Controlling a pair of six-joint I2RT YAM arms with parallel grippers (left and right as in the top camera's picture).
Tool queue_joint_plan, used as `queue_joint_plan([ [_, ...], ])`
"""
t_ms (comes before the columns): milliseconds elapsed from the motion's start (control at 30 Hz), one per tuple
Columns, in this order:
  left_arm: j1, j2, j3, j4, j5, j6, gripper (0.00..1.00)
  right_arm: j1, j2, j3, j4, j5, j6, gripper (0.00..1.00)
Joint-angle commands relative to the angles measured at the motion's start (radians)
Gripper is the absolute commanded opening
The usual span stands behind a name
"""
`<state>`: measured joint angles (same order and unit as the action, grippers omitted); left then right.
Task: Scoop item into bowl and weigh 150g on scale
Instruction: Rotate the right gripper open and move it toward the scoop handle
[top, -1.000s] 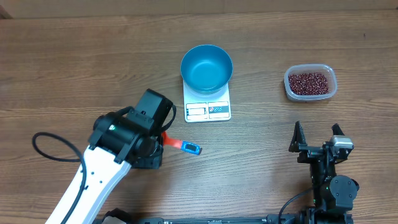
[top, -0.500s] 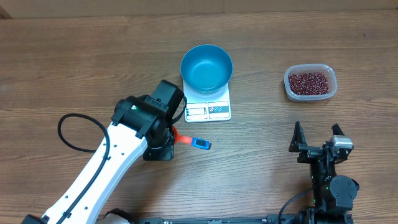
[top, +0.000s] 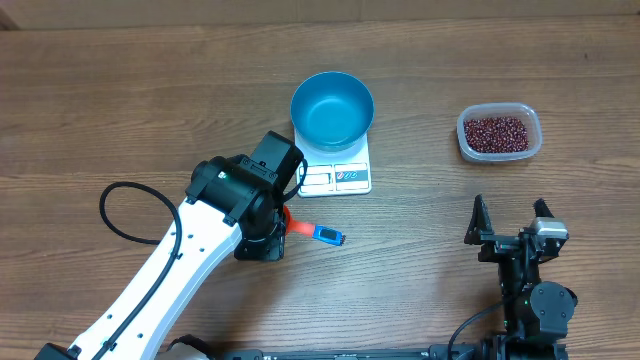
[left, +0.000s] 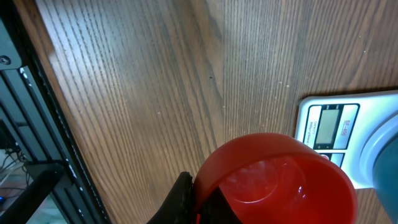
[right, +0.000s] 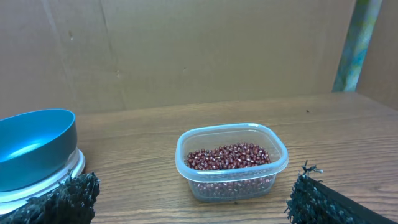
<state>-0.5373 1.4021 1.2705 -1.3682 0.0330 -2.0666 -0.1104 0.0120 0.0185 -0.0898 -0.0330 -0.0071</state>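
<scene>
The blue bowl (top: 332, 108) (right: 34, 146) stands empty on the white scale (top: 334, 172) (left: 329, 127) at the middle back. The item, dark red beans (top: 497, 132) (right: 230, 155), lies in a clear tub at the back right. My left gripper (top: 270, 238) (left: 199, 205) is shut on a red scoop (top: 288, 224) (left: 280, 180) with a blue end (top: 328, 236), held empty just in front of the scale's left corner. Near the front right, my right gripper (top: 510, 222) (right: 196, 199) stands open, facing the tub with nothing between its fingers.
The clear plastic tub (top: 465, 142) (right: 186, 171) sits right of the scale. A black cable (top: 115, 222) loops beside the left arm. Bare wooden table (top: 420, 240) lies between the two arms.
My left arm has swung right and toward the scale, carrying the scoop with it. The right arm, bowl, scale and tub have not moved.
</scene>
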Motion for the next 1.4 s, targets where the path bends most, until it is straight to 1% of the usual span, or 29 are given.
queue_joint_plan([
  [0, -0.006, 0.007, 0.015, 0.001, -0.014, -0.017, 0.04, 0.004, -0.01, -0.011, 0.006, 0.013, 0.004, 1.0],
  [433, -0.006, 0.007, 0.015, 0.017, -0.014, -0.017, 0.04, 0.004, -0.01, -0.011, 0.017, 0.008, 0.006, 1.0],
  [567, -0.006, 0.007, 0.015, 0.012, -0.013, -0.017, 0.04, 0.004, -0.01, -0.011, 0.037, -0.066, 0.008, 1.0],
  [733, -0.006, 0.007, 0.015, -0.004, -0.003, -0.017, 0.04, 0.004, -0.01, -0.01, 0.173, -0.244, 0.011, 1.0],
  [833, -0.006, 0.007, 0.015, -0.005, -0.005, -0.017, 0.04, 0.004, -0.01, 0.005, 0.224, -0.308, 0.098, 1.0],
  [1033, -0.006, 0.007, 0.015, -0.027, -0.002, -0.017, 0.04, 0.004, -0.01, 0.035, 0.209, -0.314, 0.311, 1.0],
  [1233, -0.006, 0.007, 0.015, -0.025, -0.002, -0.017, 0.04, 0.004, -0.009, 0.035, 0.199, -0.435, 0.513, 1.0],
  [1367, -0.006, 0.007, 0.015, -0.026, -0.002, -0.017, 0.04, 0.004, -0.009, 0.04, 0.172, -0.496, 0.6, 1.0],
])
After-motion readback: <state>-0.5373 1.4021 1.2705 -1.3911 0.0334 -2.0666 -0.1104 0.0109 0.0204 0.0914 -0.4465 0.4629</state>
